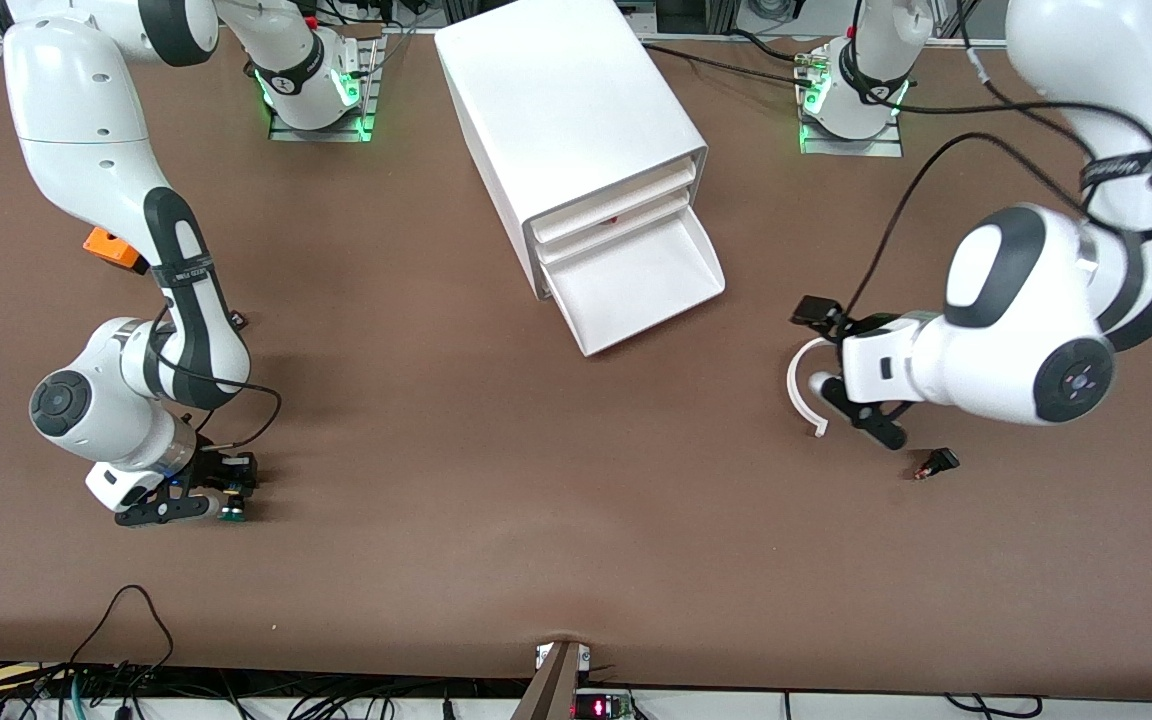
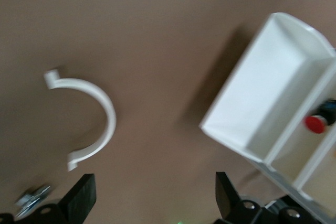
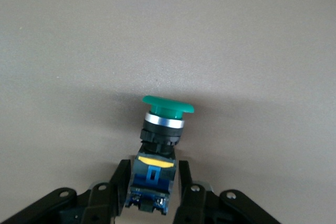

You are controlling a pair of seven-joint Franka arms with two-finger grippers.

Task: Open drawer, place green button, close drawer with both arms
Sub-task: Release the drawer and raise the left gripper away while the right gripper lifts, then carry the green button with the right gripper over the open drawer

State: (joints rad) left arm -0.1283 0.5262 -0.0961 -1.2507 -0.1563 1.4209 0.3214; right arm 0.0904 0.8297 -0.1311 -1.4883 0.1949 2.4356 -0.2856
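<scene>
Button (image 3: 161, 129): small, rigid, light by the look of it; smooth domed green cap likely slippery, so the squarer blue rear block is the sounder place to grip. Right gripper (image 3: 152, 190) has its fingers (image 3: 116, 184) part open around that block, cap pointing away from the wrist, low over the tabletop (image 1: 496, 500) at the right arm's end, well apart from the drawer (image 1: 636, 285) and nearer the front camera than it.

Drawer pulled out of the cabinet (image 1: 566, 130), tray looks bare. Thin plastic, probably slides easily.

Left gripper (image 2: 152, 203) is moving fast over the tabletop at the left arm's end, fingers spread wide, holding nothing, just beside a white curved piece (image 2: 92, 121).

Hard to read: whether the button touches the tabletop; a red-capped item (image 2: 315, 124) in an upper drawer, blurred; small dark object (image 1: 936, 464) near the left gripper, unidentifiable.
</scene>
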